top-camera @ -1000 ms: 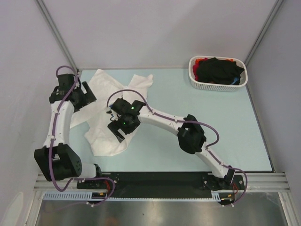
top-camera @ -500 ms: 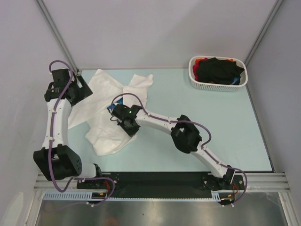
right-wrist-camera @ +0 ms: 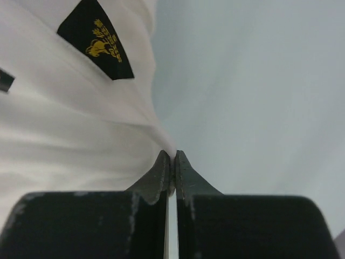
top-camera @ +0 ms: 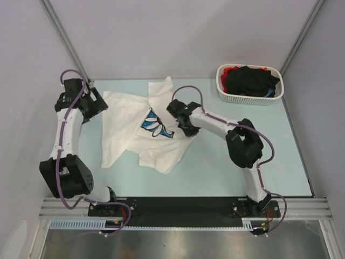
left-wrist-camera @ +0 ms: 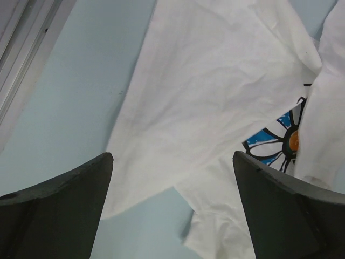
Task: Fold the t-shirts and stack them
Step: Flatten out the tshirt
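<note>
A white t-shirt (top-camera: 129, 121) with a blue daisy print (top-camera: 156, 125) lies crumpled on the pale blue table, left of the middle. My right gripper (top-camera: 186, 127) is shut on its right edge; in the right wrist view the jaws (right-wrist-camera: 173, 156) pinch white cloth, and a small dark badge (right-wrist-camera: 97, 39) shows on the fabric. My left gripper (top-camera: 96, 105) hovers open at the shirt's left edge; the left wrist view shows the shirt (left-wrist-camera: 215, 97) and the print (left-wrist-camera: 280, 141) between wide fingers (left-wrist-camera: 59, 189). Black (top-camera: 250, 80) and red (top-camera: 230, 69) t-shirts fill the basket.
A white perforated basket (top-camera: 222, 93) stands at the table's back right corner. Grey walls close in the table on three sides. The black rail with the arm bases (top-camera: 183, 208) runs along the near edge.
My right gripper shut on the white shirt and pulled it to the right and back, spreading the cloth and exposing the daisy print. The left arm shifted slightly and stayed open.
</note>
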Controlling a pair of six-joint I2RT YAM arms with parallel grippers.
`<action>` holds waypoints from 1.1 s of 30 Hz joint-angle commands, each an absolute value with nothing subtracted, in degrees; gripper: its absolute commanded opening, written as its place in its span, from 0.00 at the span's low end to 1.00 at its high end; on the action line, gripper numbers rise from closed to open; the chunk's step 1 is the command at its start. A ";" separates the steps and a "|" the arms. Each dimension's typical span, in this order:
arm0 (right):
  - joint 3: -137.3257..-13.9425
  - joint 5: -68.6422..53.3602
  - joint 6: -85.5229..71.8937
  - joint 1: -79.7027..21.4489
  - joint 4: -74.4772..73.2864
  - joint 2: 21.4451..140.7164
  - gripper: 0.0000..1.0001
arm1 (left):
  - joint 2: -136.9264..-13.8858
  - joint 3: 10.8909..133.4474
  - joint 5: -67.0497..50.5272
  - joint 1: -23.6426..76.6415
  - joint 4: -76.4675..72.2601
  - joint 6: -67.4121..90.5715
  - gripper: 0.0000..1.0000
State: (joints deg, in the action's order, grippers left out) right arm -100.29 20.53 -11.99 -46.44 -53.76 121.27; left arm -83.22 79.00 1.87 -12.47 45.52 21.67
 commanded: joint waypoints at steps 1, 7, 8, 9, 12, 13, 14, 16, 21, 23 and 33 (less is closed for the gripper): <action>-96.25 31.02 -11.87 -40.00 -54.94 117.07 0.00 | -84.46 82.61 0.53 -13.09 44.03 22.76 1.00; -93.78 40.06 -10.29 -34.11 -50.81 118.04 0.00 | -87.44 81.22 -4.83 -12.92 44.38 21.18 1.00; -93.95 40.60 -9.67 -33.49 -50.10 118.30 0.00 | -87.63 80.25 -5.53 -12.92 44.38 20.75 1.00; -94.56 40.78 -9.58 -32.27 -49.84 118.47 0.00 | -87.89 79.37 -6.58 -12.92 44.56 20.31 1.00; -96.59 36.57 -9.49 -31.55 -50.18 118.13 0.23 | -88.42 75.42 -8.43 -12.92 44.74 19.43 1.00; -96.68 36.48 -9.67 -31.55 -50.10 116.82 0.38 | -88.42 73.58 -9.48 -12.92 44.74 19.25 1.00; -96.59 35.87 -9.75 -31.55 -50.01 116.02 0.51 | -88.24 72.69 -10.71 -13.01 44.82 19.16 1.00; -96.24 33.59 -11.50 -31.55 -50.80 112.52 0.86 | -86.67 69.98 -13.43 -12.92 44.82 19.07 1.00; -91.51 21.37 -11.52 -31.81 -46.60 104.25 0.94 | -83.93 64.17 -15.64 -11.78 44.12 17.05 1.00; -90.27 18.13 -10.64 -32.52 -43.78 102.31 0.94 | -84.55 62.85 -17.92 -10.90 44.29 17.14 1.00; -86.50 -3.58 -17.13 -32.52 -56.78 102.50 0.91 | -81.48 52.66 -20.04 -6.16 47.63 17.84 1.00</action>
State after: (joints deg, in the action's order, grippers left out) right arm -91.61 9.74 -13.28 -33.32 -50.89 105.14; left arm -85.30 55.70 -17.69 -7.07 45.36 18.83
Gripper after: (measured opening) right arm 0.918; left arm 0.996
